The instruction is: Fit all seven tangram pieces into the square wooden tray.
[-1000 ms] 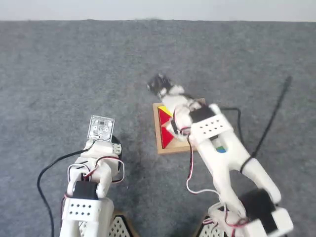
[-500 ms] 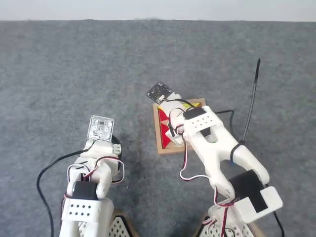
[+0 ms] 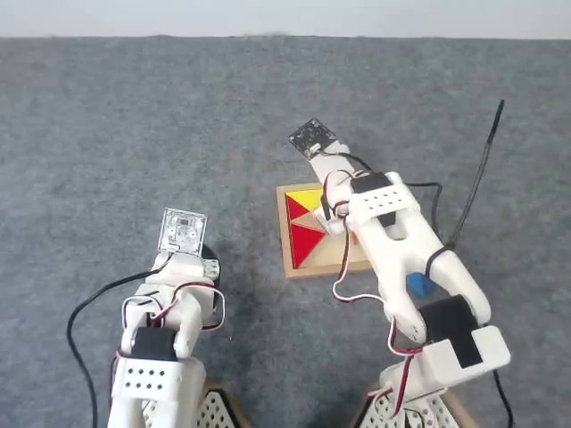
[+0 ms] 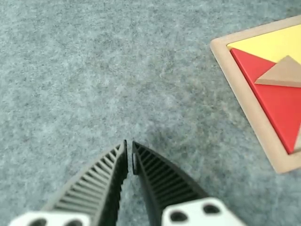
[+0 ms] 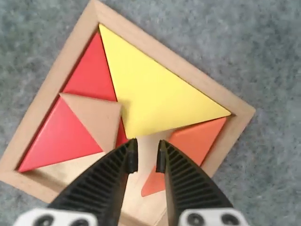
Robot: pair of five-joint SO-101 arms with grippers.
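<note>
Mid-filling, the right gripper hung over the tray, barely parted and empty. The next move likely called for fixing the tan triangle lying on top of the red piece.

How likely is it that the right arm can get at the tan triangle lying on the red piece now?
Probably yes. The right gripper hangs over the tray, close beside the tan triangle, which lies uncovered on top of the red piece; nothing stands between them.
</note>
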